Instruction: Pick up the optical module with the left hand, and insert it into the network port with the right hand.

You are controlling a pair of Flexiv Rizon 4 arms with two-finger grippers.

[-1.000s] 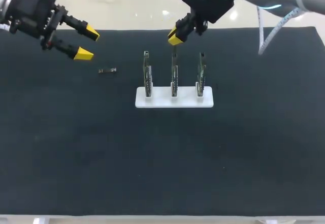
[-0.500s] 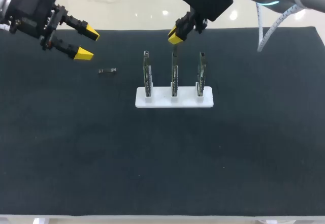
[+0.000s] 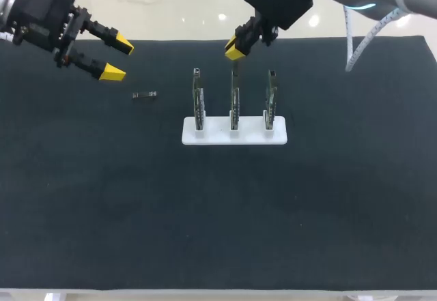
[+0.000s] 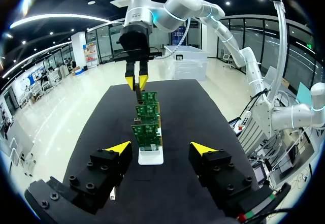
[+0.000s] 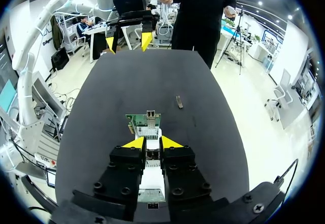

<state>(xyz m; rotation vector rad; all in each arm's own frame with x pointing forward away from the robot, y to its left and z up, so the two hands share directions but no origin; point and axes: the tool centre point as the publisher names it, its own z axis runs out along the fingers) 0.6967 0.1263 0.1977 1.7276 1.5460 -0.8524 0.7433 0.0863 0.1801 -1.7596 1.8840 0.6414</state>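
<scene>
One optical module [image 3: 144, 95] lies flat on the black mat, left of the boards and ahead of my left gripper [image 3: 117, 58], which hangs wide open above the back-left corner with nothing in it. Three circuit boards with network ports stand upright in a white base [image 3: 234, 137]. Just above and behind the middle board [image 3: 234, 103] is my right gripper [image 3: 232, 52]. Its fingers are nearly together on a slim dark module [image 4: 139, 98] that points down at the boards. In the right wrist view the right gripper [image 5: 151, 144] looks down at a slant on the base, with the lying module [image 5: 179, 101] off to one side.
The left board [image 3: 197, 103] and right board [image 3: 271, 103] flank the middle one closely. A white cable [image 3: 355, 41] hangs from my right arm over the back-right of the mat. The mat's front half holds nothing.
My right gripper has stayed in place above the middle board's top. The left arm and the lying module have not moved.
</scene>
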